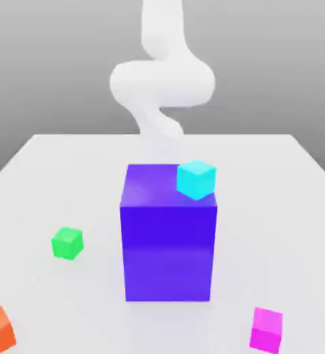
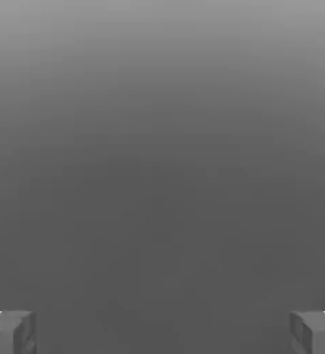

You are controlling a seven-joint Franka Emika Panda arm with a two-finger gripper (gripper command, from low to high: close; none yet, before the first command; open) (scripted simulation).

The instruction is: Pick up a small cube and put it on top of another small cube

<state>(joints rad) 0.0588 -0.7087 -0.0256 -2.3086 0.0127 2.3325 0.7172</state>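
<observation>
near the table's [image 1: 276, 166] front edge, at the exterior view's right, we see the small magenta cube [image 1: 266, 330] nearer the camera than the blue block [image 1: 169, 252], while our gripper [image 2: 162, 333] spreads its fingers wide, presumably so a cube can fit between.

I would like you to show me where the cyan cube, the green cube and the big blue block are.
Cyan cube [image 1: 196, 180]: exterior view, near the middle of the cube.
Green cube [image 1: 67, 243]: exterior view, middle of the cube.
Blue block [image 1: 168, 252]: exterior view, middle of its front face.
</observation>
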